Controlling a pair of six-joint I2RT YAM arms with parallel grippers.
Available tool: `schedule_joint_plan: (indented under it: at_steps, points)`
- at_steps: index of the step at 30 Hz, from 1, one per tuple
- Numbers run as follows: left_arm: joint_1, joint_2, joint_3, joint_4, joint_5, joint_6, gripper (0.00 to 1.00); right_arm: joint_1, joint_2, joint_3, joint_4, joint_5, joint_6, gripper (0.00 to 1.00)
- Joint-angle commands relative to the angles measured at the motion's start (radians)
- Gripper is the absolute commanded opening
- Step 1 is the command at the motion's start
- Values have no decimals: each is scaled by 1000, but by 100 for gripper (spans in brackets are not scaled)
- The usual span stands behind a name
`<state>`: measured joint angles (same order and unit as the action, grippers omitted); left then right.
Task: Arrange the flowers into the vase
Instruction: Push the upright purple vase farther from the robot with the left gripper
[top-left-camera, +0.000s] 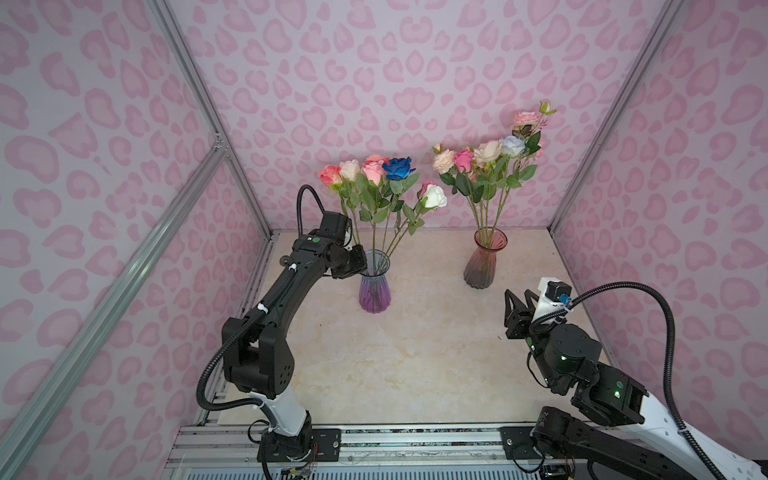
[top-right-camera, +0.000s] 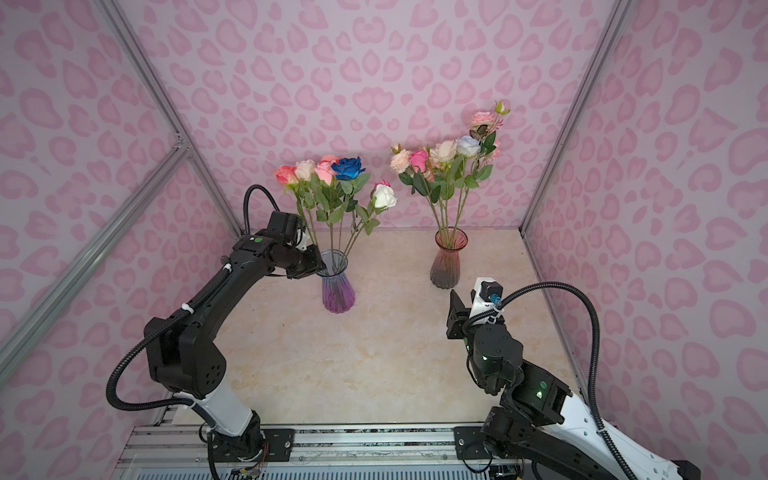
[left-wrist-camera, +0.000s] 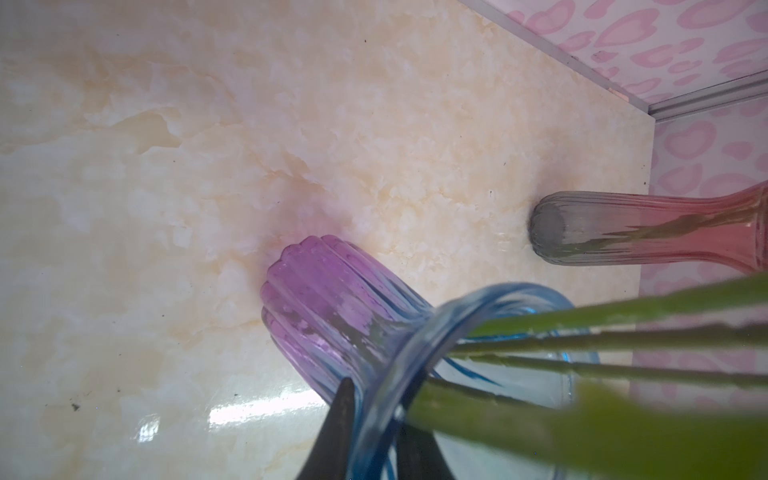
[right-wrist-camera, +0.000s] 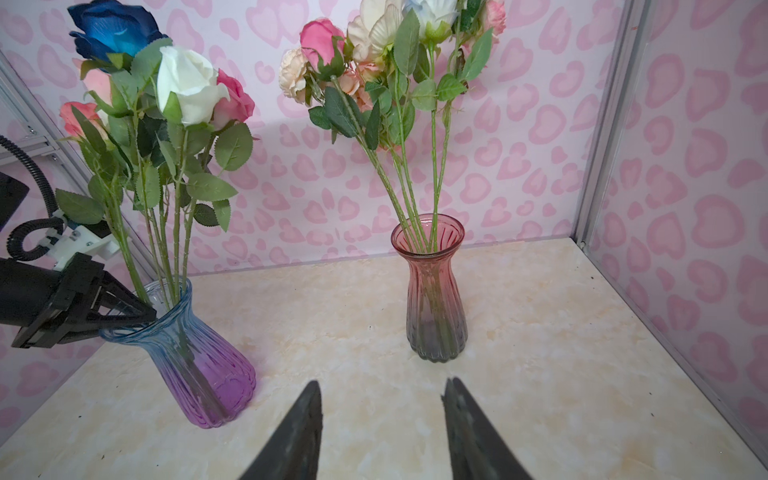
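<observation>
All the flowers are seen standing in two glass vases on the marbled worktop (top-left-camera: 415, 353); none are seen lying loose on it. A blue-and-purple vase (top-left-camera: 375, 291) is placed towards the left, and a pink-and-grey vase (top-left-camera: 482, 262) is set well apart from it, further back and to the right, near the heart-patterned wall (top-left-camera: 374, 62).

In the blue-and-purple vase, one bunch of flowers (top-left-camera: 374, 174) is held upright: coral, cream, pink and dark blue heads are grouped together, while a white rose (top-left-camera: 435, 196) with a pink one just behind it is splayed out to the right. In the pink-and-grey vase a second bunch (top-left-camera: 486, 158) is gathered, with peach, bright pink, cream and pale blue heads and a taller pink spray raised above them.

The left tool (top-left-camera: 363, 270) is brought level with the mouth of the blue-and-purple vase. In the left wrist view the blue glass rim (left-wrist-camera: 386, 365) is seen passing between its two dark fingers (left-wrist-camera: 343, 415), one outside the glass and one inside, so the tool is clenched on the rim. The green stems (left-wrist-camera: 602, 340) are seen crossing the mouth beside it.

The right tool (right-wrist-camera: 382, 432) is held above the front right of the worktop, pointed towards the vases, its jaws parted and nothing gripped between them.
</observation>
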<state>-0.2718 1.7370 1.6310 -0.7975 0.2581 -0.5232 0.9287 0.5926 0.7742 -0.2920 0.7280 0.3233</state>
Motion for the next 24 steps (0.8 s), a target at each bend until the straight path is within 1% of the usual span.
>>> schedule_joint_plan:
  at_steps: [1, 6, 9, 11, 17, 19, 24]
  points:
    - [-11, 38, 69, 63, 44, -16, 4, -4, -1, 2, -17, -12, 10, 48]
    - [-24, 119, 165, 60, 35, -37, 4, -8, -9, 4, -23, -14, 17, 48]
    - [-33, 162, 214, 56, 11, -50, 4, -8, -19, 3, -22, -19, 21, 48]
    - [-33, 192, 258, 36, 25, -52, 4, -8, -16, 10, -31, -12, 19, 48]
    - [-45, 270, 373, -53, 18, -47, 3, -9, -14, 12, -35, -7, 19, 48]
    - [-49, 289, 398, -81, 3, -50, 3, -11, -16, 13, -34, -5, 22, 48]
    - [-51, 329, 454, -131, 17, -49, 3, -10, -9, 20, -41, 1, 16, 48]
